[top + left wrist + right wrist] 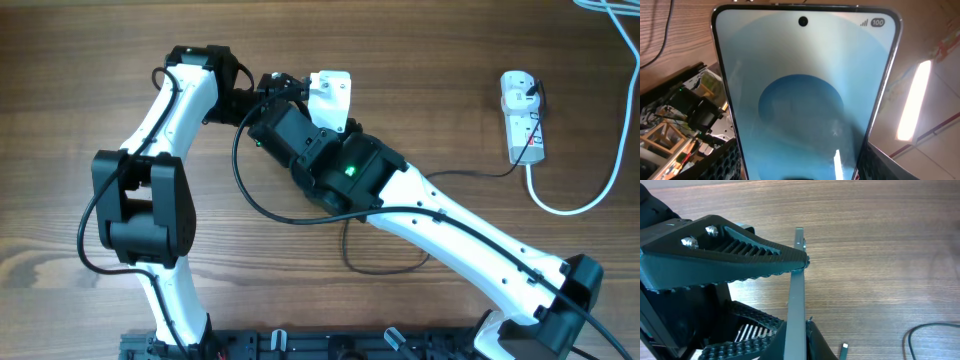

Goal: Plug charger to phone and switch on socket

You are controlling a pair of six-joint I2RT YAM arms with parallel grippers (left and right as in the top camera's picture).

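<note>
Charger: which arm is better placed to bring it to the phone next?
Left. The right gripper is clamped across the phone, so it is busy. The left gripper is about to let go of the phone, though the charger lies on the right side of the table.

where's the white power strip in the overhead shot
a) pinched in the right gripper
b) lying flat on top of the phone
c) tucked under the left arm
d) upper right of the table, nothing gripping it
d: the power strip lies on the table at the upper right, a black plug in it, with no gripper on it.
</note>
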